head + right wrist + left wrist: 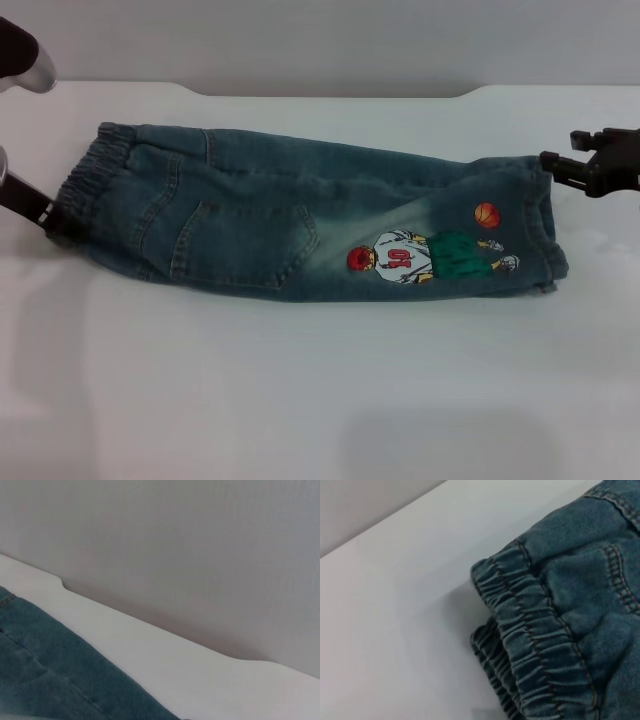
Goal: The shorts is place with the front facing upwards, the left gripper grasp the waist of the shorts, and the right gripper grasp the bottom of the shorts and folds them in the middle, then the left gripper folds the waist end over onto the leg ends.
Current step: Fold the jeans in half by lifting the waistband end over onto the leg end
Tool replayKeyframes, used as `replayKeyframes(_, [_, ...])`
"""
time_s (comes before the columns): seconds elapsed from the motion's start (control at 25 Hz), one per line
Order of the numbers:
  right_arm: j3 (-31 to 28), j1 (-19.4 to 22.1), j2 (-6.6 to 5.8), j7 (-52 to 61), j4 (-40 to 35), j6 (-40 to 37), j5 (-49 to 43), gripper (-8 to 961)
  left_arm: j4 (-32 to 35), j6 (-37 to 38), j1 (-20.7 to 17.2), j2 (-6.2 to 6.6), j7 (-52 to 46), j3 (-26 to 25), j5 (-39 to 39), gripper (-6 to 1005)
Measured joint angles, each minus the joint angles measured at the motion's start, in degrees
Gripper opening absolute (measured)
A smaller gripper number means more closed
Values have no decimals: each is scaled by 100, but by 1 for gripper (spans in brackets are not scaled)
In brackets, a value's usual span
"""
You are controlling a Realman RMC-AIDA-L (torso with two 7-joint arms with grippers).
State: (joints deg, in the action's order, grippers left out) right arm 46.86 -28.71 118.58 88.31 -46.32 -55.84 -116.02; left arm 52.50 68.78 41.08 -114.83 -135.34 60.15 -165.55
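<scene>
1. Shorts (300, 215) of washed denim lie lengthwise across our white table (300, 400). They look already halved along their length, judging by the single narrow leg shape, with the patch pocket (240, 245) and the basketball-player print (420, 258) facing up.

2. We find the waist (95, 185), puckered and gathered, at our left end. The bottom of the shorts (545, 235), the flat hems, is at our right end. That layout puts each end beside the arm meant to take it.

3. Our left gripper (52, 220) sits low at the near corner of the waistband, touching or nearly touching it. We cannot tell whether its fingers are closed on the cloth. The left wrist view shows two stacked layers of elastic and no fingers.

4. Our right gripper (560, 165) hangs right at the hem's far corner, its tips at the denim's edge. Its claw holds nothing, and it is about half open.

5. We judge the remaining step to be carrying the waist end over onto the leg ends. The low left approach suits sliding under both layers.
</scene>
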Motion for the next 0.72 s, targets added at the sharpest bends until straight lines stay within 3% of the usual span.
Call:
replayKeyframes(0.44, [-40,-3,-2,-41,22,53,0,505,-78,104,87,-22,15,14,6,649])
replayKeyframes(0.72, [-12,3,6,-43,60,136,0,505,107,166,40,-72,55,144,0,506])
